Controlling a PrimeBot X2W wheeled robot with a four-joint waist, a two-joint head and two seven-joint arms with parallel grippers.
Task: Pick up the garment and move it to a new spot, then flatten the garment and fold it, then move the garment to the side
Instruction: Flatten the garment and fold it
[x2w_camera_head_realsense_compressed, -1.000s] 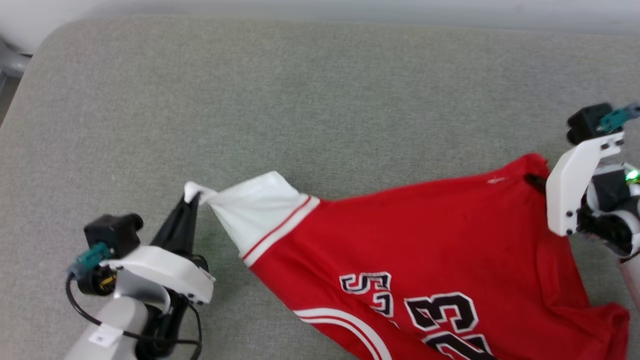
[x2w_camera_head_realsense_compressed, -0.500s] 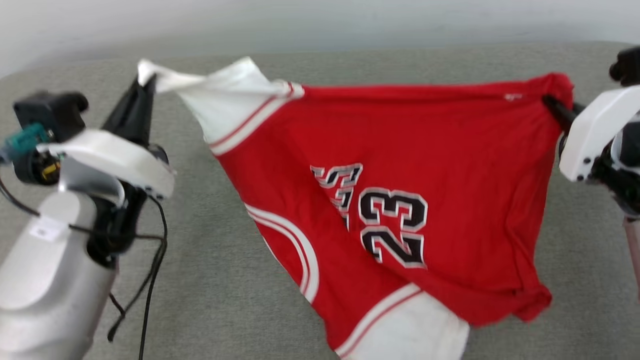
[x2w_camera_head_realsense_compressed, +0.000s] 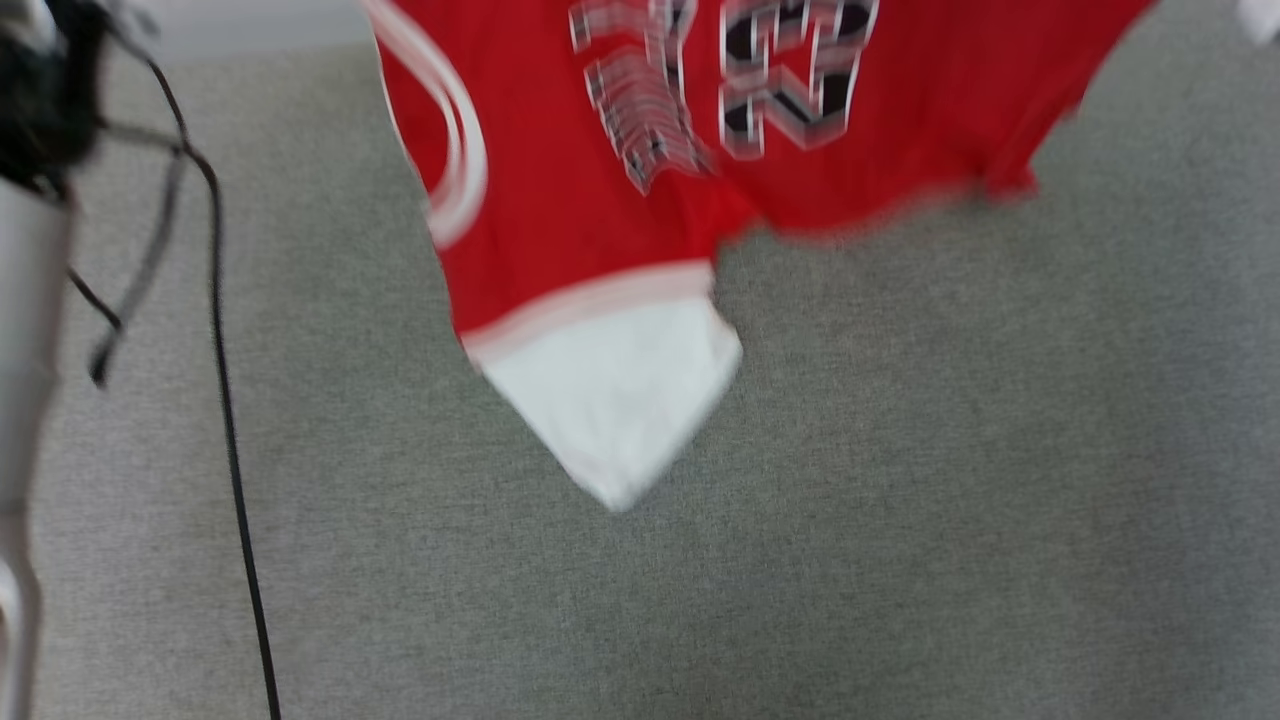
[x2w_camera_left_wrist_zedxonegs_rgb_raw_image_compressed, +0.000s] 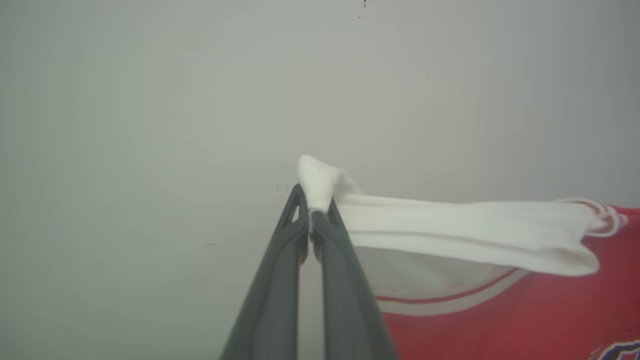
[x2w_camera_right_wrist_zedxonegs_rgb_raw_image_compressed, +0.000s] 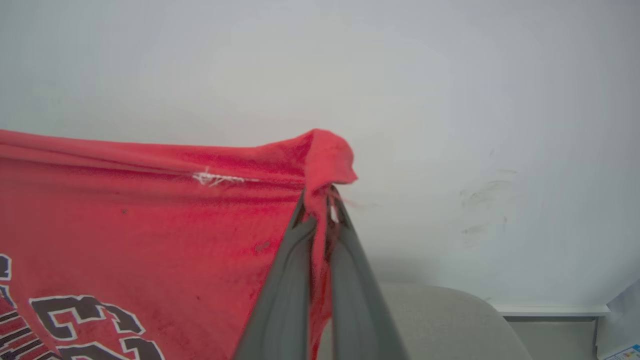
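Wrist views: left hand pinches jersey sleeve, right hand red corner. Blurred head view: long axis sideways, free sleeve seemingly down.

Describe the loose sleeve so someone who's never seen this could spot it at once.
Over the grey cushion hangs a red jersey. At its lowest point a white sleeve, joined by a pale stripe, dangles to a point. Unlike the other white sleeve, pinched in the left gripper, nothing holds it.
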